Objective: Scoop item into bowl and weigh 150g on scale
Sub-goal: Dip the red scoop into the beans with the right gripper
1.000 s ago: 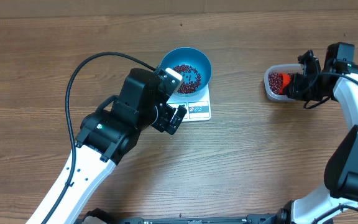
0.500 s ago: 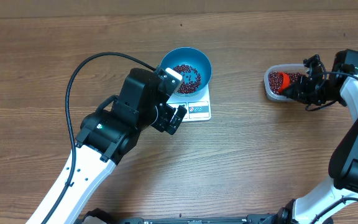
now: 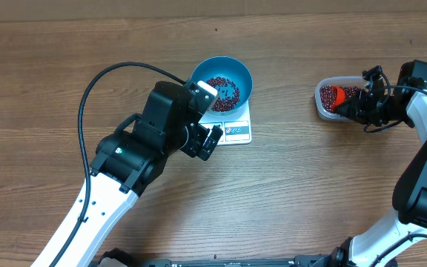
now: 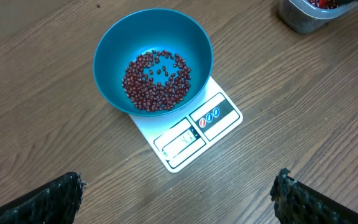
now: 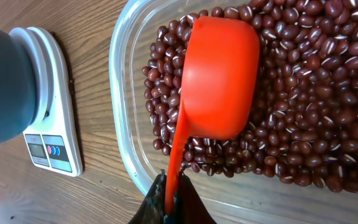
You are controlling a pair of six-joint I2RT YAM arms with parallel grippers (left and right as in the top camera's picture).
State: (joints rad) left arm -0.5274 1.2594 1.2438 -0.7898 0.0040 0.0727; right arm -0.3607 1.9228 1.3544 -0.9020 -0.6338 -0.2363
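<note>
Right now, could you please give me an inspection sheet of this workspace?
Surface: wooden table, no spills seen.
Job's things: blue bowl with beans sits on the white scale; clear container holds more beans and an orange scoop.
Clutter: nothing seen.
Grippers: left gripper open and empty, near the scale; right gripper shut on the scoop's handle.
Cables: black cable loops over the table.
Surroundings: nothing seen.

orange scoop (image 5: 219,78) (handle toward the rim) in clear container (image 5: 120,124) on wooden table (image 3: 310,185)
</note>
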